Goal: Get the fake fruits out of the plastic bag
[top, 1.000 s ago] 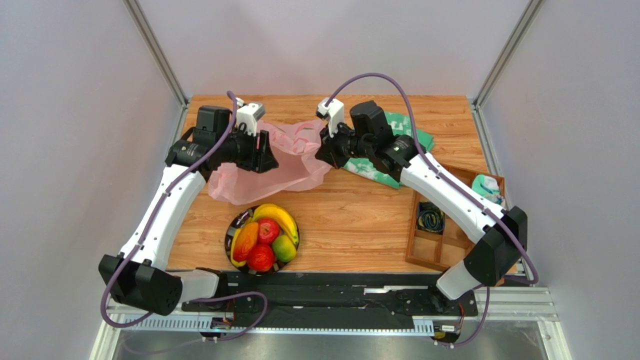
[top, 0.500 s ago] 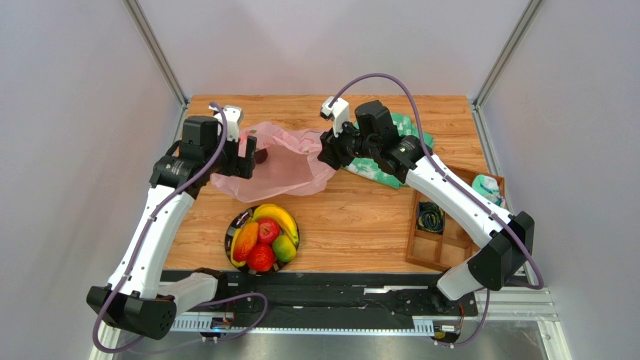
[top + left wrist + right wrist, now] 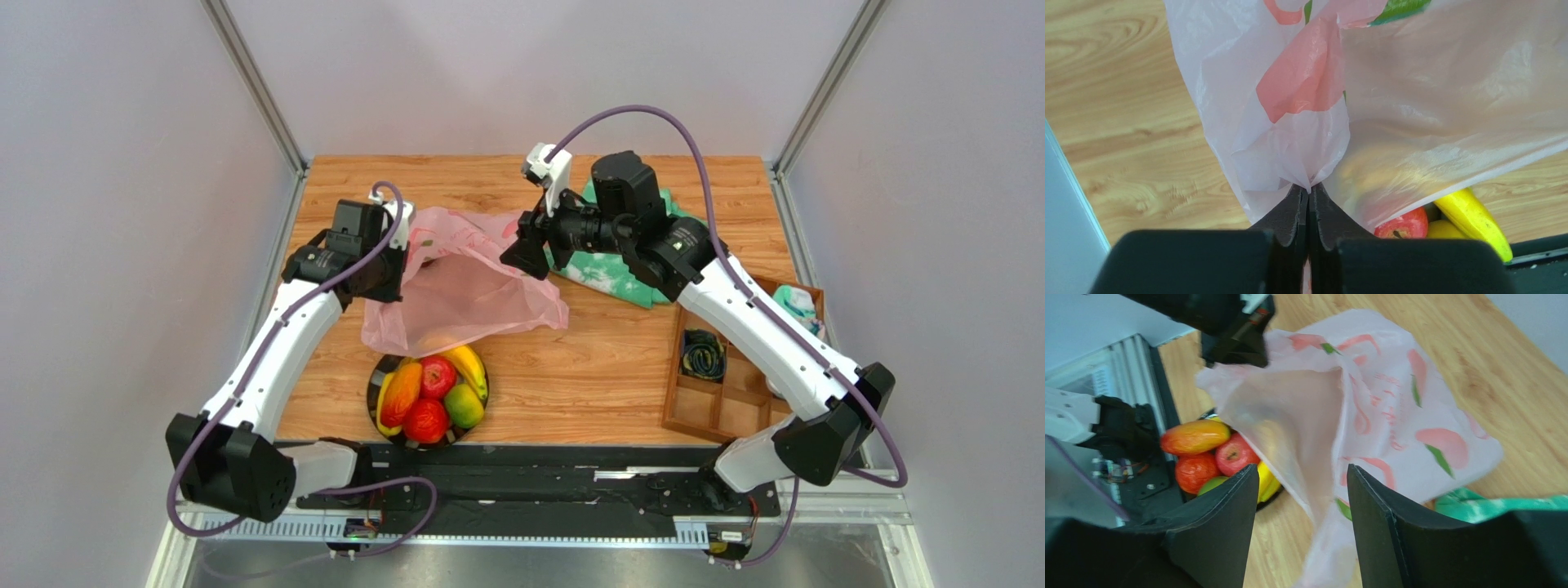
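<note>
A brown wooden table (image 3: 613, 368) has a green and white cloth (image 3: 610, 279) lying near the back. On the right side sits a wooden tray (image 3: 696, 404) with little boxes in it. One box holds a dark curled cord (image 3: 703, 355). A round black plate (image 3: 375, 390) sits near the front edge.

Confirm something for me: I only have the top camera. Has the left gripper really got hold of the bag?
Observer: Yes. In the left wrist view the left gripper is pinched shut on a gathered fold of the plastic bag.
Operator: And the right one?
Observer: The right gripper stands open; the bag droops loose between its fingers.
</note>
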Robot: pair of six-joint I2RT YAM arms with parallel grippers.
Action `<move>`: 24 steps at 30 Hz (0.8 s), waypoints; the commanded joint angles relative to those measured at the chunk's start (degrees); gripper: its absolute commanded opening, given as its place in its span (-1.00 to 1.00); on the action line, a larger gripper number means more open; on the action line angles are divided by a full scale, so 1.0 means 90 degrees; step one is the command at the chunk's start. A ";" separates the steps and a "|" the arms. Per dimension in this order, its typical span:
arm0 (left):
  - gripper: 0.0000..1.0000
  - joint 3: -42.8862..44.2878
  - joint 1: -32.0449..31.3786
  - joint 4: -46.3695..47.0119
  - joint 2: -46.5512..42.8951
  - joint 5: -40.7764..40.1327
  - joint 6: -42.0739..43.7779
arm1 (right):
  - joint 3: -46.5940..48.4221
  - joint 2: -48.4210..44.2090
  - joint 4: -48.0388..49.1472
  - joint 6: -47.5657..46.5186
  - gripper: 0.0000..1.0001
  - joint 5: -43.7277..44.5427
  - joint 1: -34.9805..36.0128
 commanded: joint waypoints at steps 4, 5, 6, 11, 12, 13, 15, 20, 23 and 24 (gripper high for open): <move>-1.00 0.1457 0.0013 0.0241 0.0518 0.1074 -0.0182 | -0.0277 0.0750 0.0639 0.1832 -0.03 -0.0568 0.0321; -1.00 0.1604 0.0013 0.0222 0.0557 0.1210 -0.0279 | -0.0277 0.0983 0.0698 0.2117 -0.06 -0.0490 0.0321; -1.00 0.1867 0.0013 0.0221 0.0587 0.1260 -0.0319 | -0.0297 0.1072 0.0747 0.2371 -0.10 -0.0402 0.0321; -1.00 0.2279 0.0013 0.0075 0.0607 0.1611 -0.0281 | -0.0453 0.1531 0.1040 0.3252 -0.19 0.0085 0.0302; -1.00 0.2337 0.0013 0.0027 0.0568 0.1738 -0.0329 | -0.0414 0.1716 0.1040 0.3282 -0.19 0.0426 0.0311; -1.00 0.2357 0.0013 -0.0003 0.0393 0.1961 -0.0387 | -0.0337 0.1824 0.1030 0.3291 -0.19 0.0584 0.0311; -1.00 0.2251 -0.0007 0.0094 0.0168 0.2452 -0.0456 | -0.0161 0.2116 0.1021 0.3379 -0.07 0.1051 0.0311; -1.00 0.1812 -0.0007 -0.0101 0.0118 0.2150 -0.0173 | 0.0152 0.2703 0.0991 0.3876 0.34 0.1540 0.0379; -1.00 0.1412 0.0003 -0.0111 -0.0125 0.2159 -0.0183 | 0.0464 0.3230 0.0845 0.4053 0.56 0.2416 0.0632; -1.00 0.1343 0.0003 -0.0120 -0.0261 0.2227 -0.0202 | 0.0765 0.3405 0.0787 0.4024 0.63 0.2673 0.0701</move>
